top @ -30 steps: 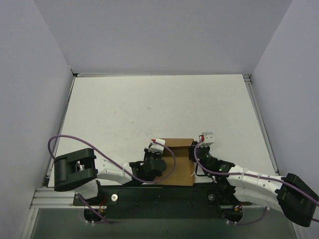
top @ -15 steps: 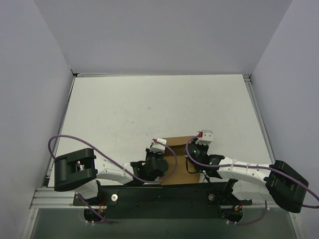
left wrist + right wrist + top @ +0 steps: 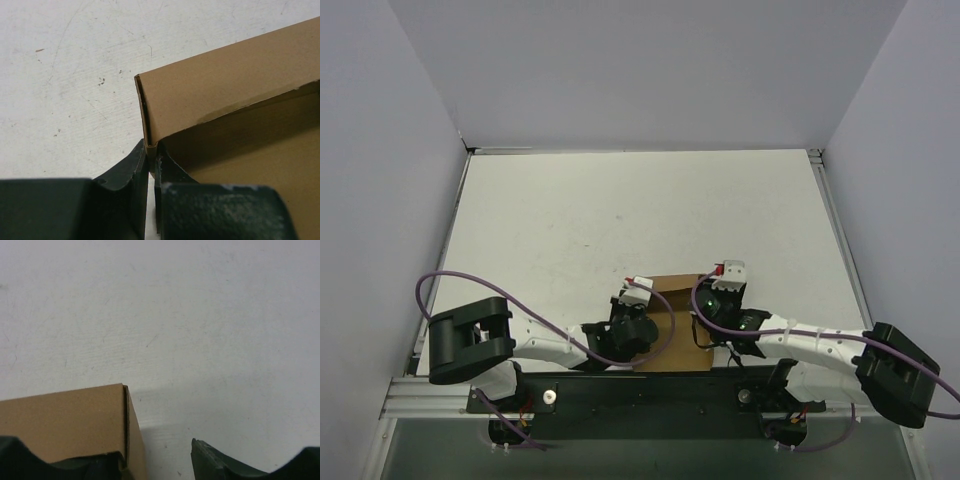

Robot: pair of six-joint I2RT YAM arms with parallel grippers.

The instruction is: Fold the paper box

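Paper box at near edge of table, betw both grippers, open side up. Long axis looks near-far, but much of it covered from above. L gripper clamped on box's left wall. R gripper spread wide, straddling far-right corner; finger bases cut off.

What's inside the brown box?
Only bare brown cardboard shows inside the paper box; nothing is lying in the part you can see. The left claw, pinching its wall, hides the left part.
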